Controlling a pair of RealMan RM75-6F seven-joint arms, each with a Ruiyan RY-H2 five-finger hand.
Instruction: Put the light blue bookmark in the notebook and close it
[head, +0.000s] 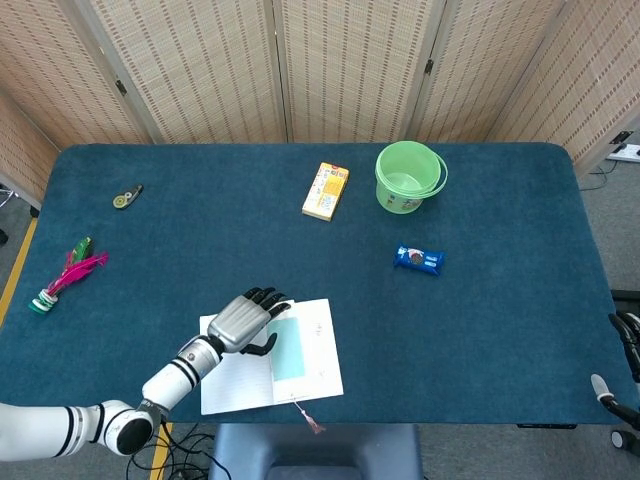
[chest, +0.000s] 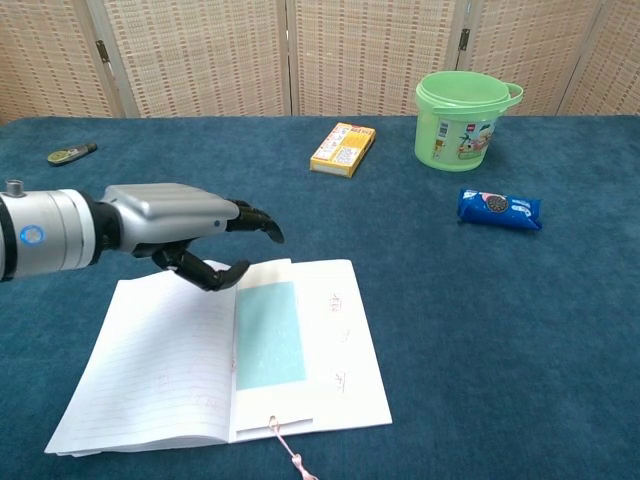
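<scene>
1. Nearest the front edge of the table (chest: 420, 300): open notebook (chest: 160, 370), lying flat.
2. On the notebook, by the middle fold: light blue bookmark (chest: 268, 333), flat, pink string trailing off the near edge.
3. Over the notebook's far left corner: left hand (chest: 185, 232) (head: 243, 319), fingers apart and bent, holding nothing.
4. Far past the notebook: yellow box (chest: 343, 149), green bucket (chest: 465, 120), blue snack pack (chest: 499, 208).
</scene>
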